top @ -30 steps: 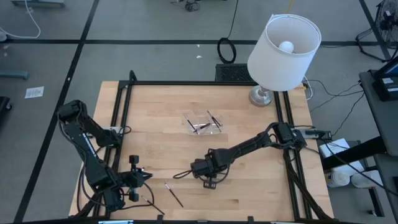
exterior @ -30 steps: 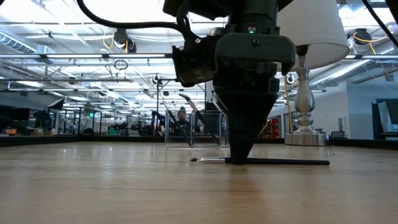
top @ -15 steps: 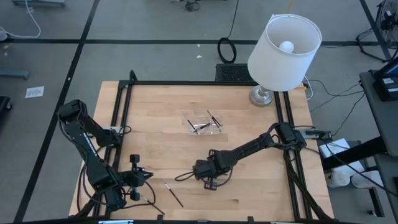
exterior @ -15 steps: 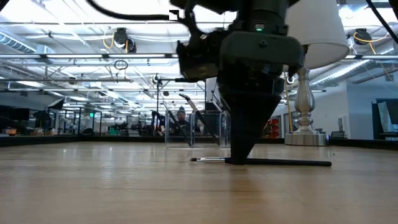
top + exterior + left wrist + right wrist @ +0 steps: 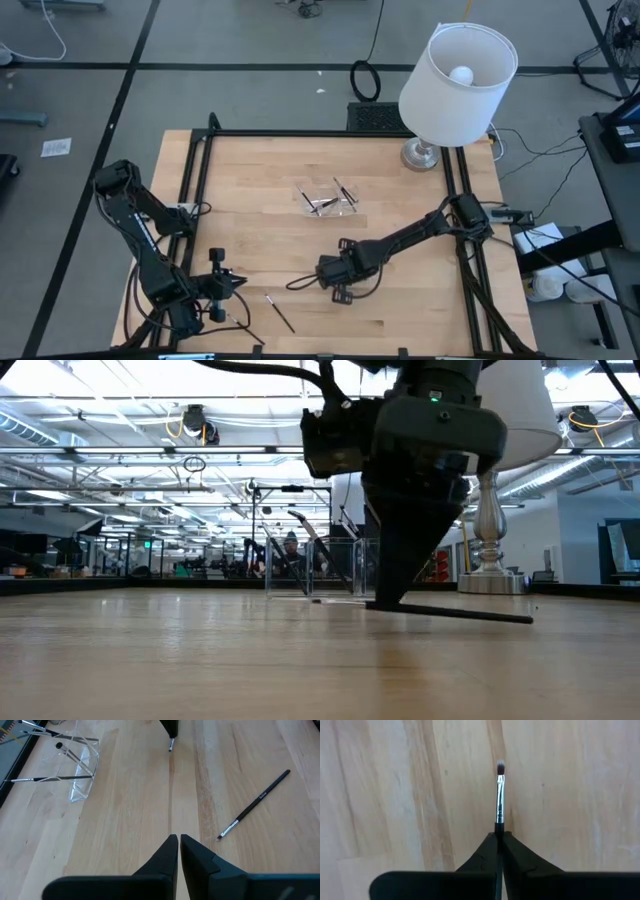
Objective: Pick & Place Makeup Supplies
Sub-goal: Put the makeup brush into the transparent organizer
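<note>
R gripper (image 5: 499, 840) clamped on brush (image 5: 499, 795), tilted just off table (image 5: 260, 200). L gripper (image 5: 175, 842) near-closed, empty, by front-left edge.

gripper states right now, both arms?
Left gripper: shut, holding nothing, parked at the table's near left corner.
Right gripper: shut on a makeup brush, one end lifted off the table.
</note>
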`<state>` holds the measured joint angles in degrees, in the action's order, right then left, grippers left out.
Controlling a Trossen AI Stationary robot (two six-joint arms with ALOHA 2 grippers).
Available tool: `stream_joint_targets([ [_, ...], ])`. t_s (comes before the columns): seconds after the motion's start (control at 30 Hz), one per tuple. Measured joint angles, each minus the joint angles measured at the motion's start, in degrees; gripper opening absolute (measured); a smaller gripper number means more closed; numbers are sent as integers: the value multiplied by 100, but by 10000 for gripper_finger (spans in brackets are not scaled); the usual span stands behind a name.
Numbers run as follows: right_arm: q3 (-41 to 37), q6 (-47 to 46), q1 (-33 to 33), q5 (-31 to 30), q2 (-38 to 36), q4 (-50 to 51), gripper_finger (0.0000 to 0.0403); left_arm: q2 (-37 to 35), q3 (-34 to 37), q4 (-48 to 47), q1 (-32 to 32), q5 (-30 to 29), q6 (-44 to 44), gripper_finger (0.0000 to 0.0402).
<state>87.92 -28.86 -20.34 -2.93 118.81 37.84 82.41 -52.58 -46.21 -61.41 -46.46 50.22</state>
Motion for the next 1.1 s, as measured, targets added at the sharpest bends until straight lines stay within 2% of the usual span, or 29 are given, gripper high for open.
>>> stream_joint_targets([
  [0.53,20,111,-26,-148,-73,38,2,0,0,0,0,2,-8,31],
  [0.7,45,236,-275,110,-333,-807,3,0,0,-3,0,9,0,31],
  [0.8,165,419,-622,139,-348,-1306,31,0,0,1,0,10,-4,31],
  [0.93,208,470,-971,-211,-261,-1342,105,0,0,2,0,10,3,31],
  [1.03,193,422,-1137,-311,-168,-947,159,-2,0,24,0,11,49,31],
  [1.1,195,263,-1232,-380,-91,-738,180,-2,0,24,0,9,92,31],
])
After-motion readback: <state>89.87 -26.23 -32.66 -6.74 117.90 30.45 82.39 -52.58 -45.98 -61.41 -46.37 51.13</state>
